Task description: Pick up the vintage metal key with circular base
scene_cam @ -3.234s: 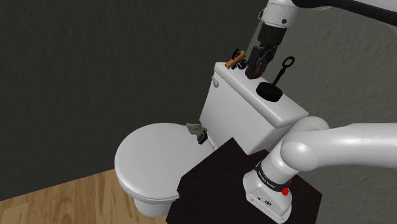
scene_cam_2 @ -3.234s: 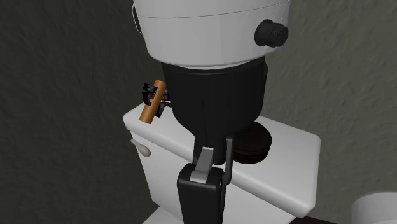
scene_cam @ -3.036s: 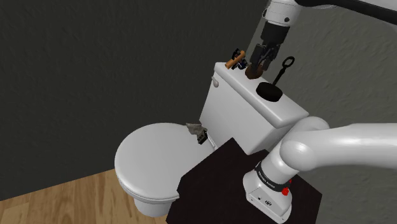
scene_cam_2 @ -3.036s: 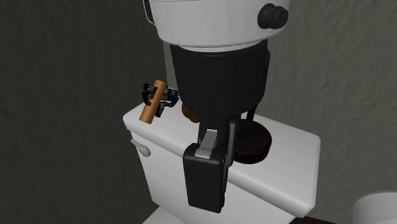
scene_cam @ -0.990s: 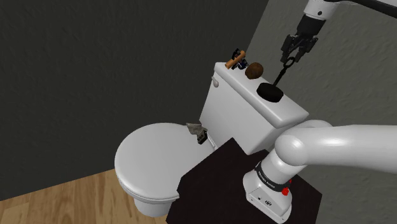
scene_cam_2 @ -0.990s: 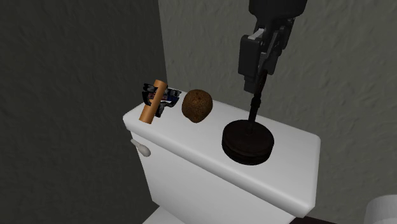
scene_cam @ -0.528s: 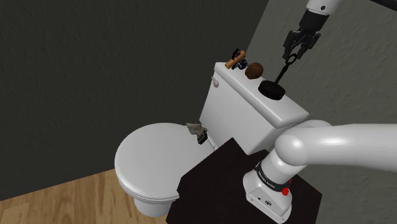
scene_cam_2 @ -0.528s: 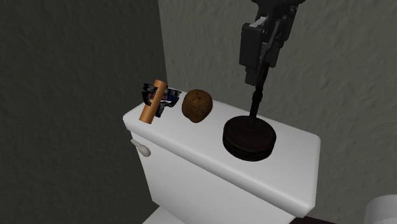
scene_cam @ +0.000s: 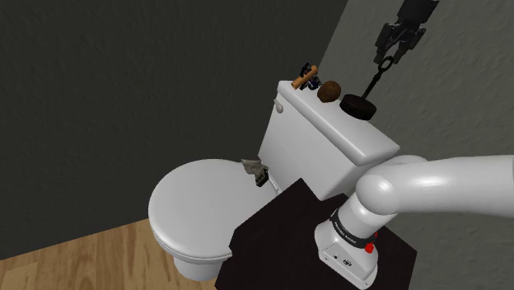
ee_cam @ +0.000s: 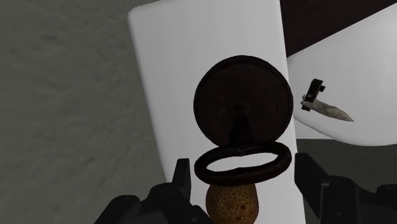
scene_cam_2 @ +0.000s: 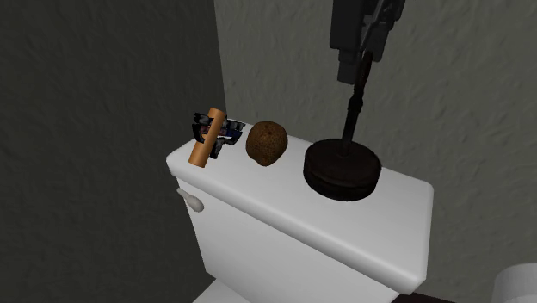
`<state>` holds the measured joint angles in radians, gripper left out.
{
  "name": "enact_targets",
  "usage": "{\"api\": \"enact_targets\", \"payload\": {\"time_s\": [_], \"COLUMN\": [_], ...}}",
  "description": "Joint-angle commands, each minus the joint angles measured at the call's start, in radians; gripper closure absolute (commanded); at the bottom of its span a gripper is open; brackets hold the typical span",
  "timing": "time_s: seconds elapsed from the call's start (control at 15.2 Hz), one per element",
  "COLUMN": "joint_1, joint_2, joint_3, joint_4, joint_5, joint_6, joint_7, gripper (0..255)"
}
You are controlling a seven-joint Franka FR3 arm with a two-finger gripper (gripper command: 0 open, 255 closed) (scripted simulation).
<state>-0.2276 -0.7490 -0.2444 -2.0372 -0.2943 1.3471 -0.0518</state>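
Bathroom corner: dark grey textured walls, plank floor [scene_cam: 74,262], white toilet. The things sit on the tank lid [scene_cam: 323,125], not on a desk.

Hand [scene_cam: 390,55] high over the key, near the wall, pointing down. Its black fingers [ee_cam: 182,179] are closed on the ring at the top of the key [scene_cam_2: 342,169]; in the wrist view the ring spans the gap, a finger at each side.

Key dark, upright, thin shaft dropping to a round disc base. Base over the lid; cannot tell whether it touches or hangs just clear.

Second exterior view: rough brown ball [scene_cam_2: 267,142] at 10 o'clock from the base, near it, not touching. Beyond it at 9 o'clock, an orange cylinder [scene_cam_2: 206,138] leaning on a small dark object at the lid's corner.

Shoulder view: small grey blade-like object [scene_cam: 256,169] at 7 o'clock from the tank, on the closed toilet seat lid [scene_cam: 193,202]. Dark stand [scene_cam: 280,239] at 5 o'clock.
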Motion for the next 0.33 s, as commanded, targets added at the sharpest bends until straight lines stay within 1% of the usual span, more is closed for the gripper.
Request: {"api": "enact_targets", "payload": {"time_s": [0.0, 0.13, 0.26], "joint_1": [0.002, 0.003, 0.003], "joint_2": [0.018, 0.034, 0.035], "joint_3": [0.002, 0.004, 0.005], "joint_4": [0.041, 0.080, 0.083], "joint_5": [0.003, 0.006, 0.006], "joint_6": [-0.023, -0.046, -0.048], "joint_7": [-0.005, -0.010, -0.010], "gripper": [255, 255, 255]}}
